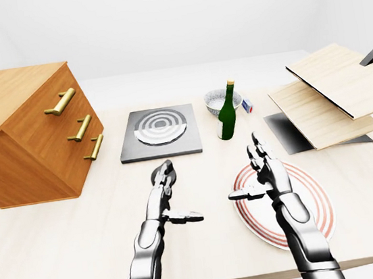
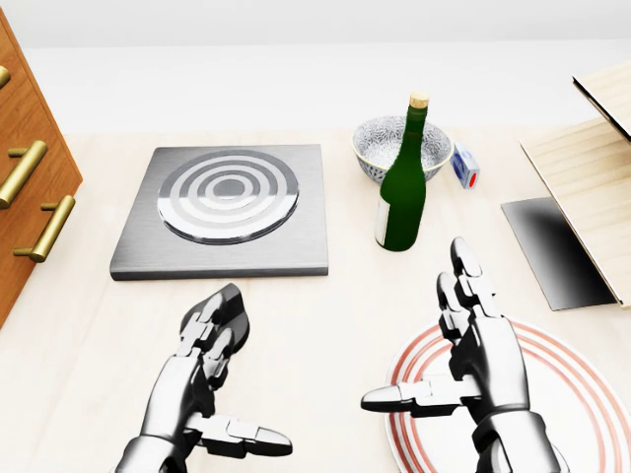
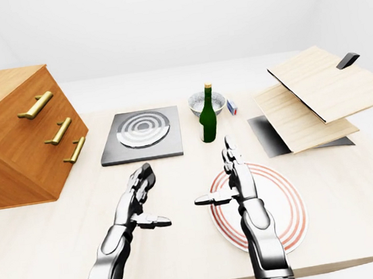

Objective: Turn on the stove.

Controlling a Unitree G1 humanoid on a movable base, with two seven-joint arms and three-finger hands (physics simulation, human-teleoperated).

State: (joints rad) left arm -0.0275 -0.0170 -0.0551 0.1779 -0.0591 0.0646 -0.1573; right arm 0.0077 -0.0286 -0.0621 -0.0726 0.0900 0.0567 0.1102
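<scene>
Fingers [image 2: 212, 330] of the left hand [image 2: 197, 379] are laid open over the black knob [image 2: 238, 317] below the stove [image 2: 225, 209], nothing gripped; the right hand [image 2: 478, 360] is held open over the plate [image 2: 582, 394]; turning is judged done.

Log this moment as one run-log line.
left hand: open, over knob | right hand: open, above plate | stove: turned on

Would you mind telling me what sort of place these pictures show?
Probably a simulated kitchen worktop: a stove with ringed burner, a patterned bowl beside a green bottle, and a red-ringed plate on a pale wooden table.
</scene>
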